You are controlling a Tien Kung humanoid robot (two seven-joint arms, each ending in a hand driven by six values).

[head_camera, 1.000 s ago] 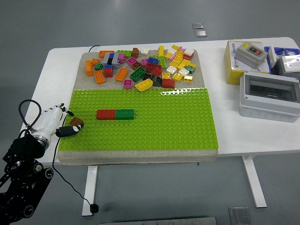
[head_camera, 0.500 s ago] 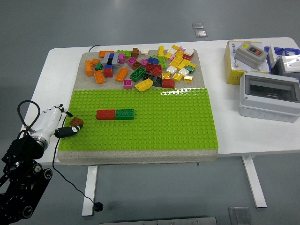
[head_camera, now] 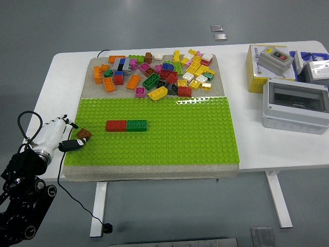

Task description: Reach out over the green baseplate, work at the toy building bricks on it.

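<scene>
One brown brick (head_camera: pixel 84 135) — between left fingers (head_camera: pixel 71 144)

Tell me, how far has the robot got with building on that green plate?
Early days. Done: a red brick and a green brick sit joined end to end on the green baseplate. In hand: the left hand holds a brown brick at the plate's left edge, not pressed down. Left: the big loose pile behind the plate looks untouched.

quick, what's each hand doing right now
Left hand: shut on a brown brick, at the left edge of the green baseplate.
Right hand: not in view.
</scene>
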